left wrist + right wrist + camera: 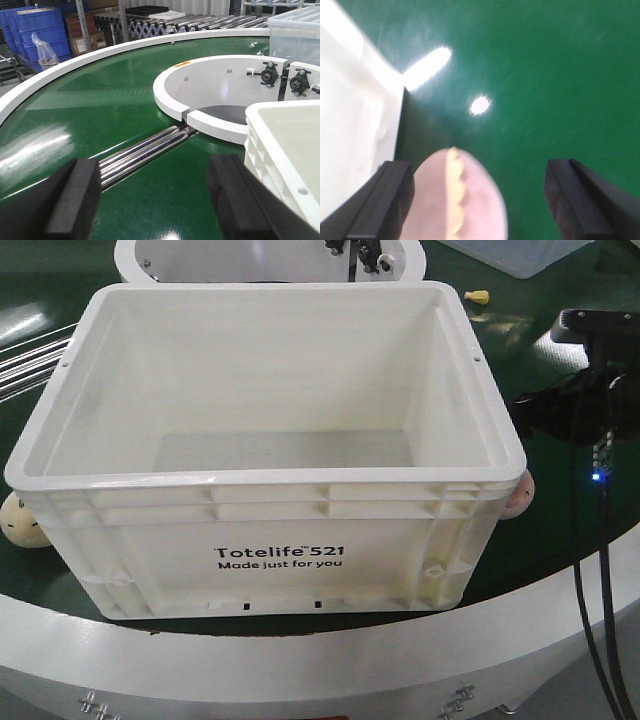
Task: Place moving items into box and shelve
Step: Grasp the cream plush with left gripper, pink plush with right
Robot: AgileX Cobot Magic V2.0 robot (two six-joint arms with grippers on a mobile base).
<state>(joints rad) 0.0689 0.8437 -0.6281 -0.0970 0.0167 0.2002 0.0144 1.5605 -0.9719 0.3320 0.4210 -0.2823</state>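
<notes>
- White box (270,540) sits upright on the green belt (545,540), printed side facing the white outer rim (300,660). Nothing inside it, floor bare.
- Pale yellow-tan lump (20,522) is on the belt outside the box, tucked against its lower left corner and partly hidden by the wall.
- Pinkish lump (517,495) is also outside, just beside the box's right front corner under the rim.
- Right gripper (481,200): jaws spread wide, low over the belt. The pinkish lump (462,200) lies beyond and below the fingertips, toward the box-side finger (385,200) but clear of both; view is blurred. Not clamped on it.
- Box wall (355,125) is right beside that same finger.
- Left gripper (152,200): jaws wide apart, holding nothing, only belt and steel rollers (140,152) seen between them. Box corner (285,145) is just to its right.
- Small yellow peg (479,297) lies on the belt behind the box's far right corner.
- Inner white ring (200,120) is behind the box; blue bins (35,30) and a clear tote (295,30) sit in the background.
</notes>
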